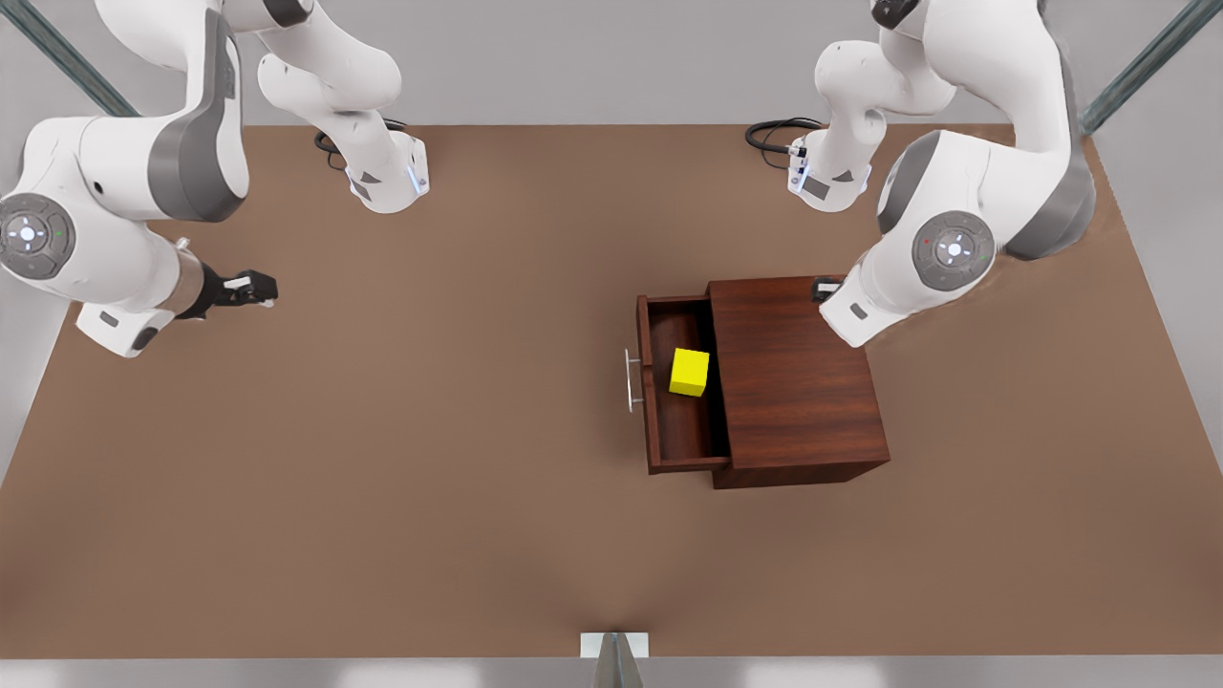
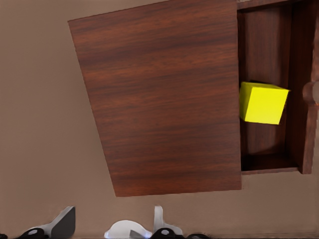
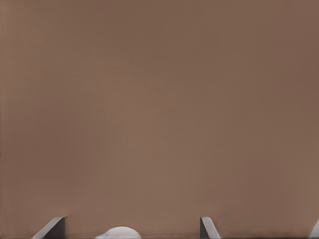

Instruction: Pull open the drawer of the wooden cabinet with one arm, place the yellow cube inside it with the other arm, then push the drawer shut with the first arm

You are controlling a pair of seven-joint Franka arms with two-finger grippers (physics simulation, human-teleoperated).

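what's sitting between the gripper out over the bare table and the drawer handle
Nothing: in the front view, bare brown table runs from the right gripper, open at that view's left, to the silver handle on the open drawer.

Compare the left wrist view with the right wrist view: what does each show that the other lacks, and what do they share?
Left wrist view alone: the wooden cabinet seen from above, its drawer standing open, the yellow cube lying inside it, and the left tool, open, just off the cabinet's edge.
Right wrist view alone: the right tool, open wide, above bare tabletop.
Both: the brown table beneath the tool.
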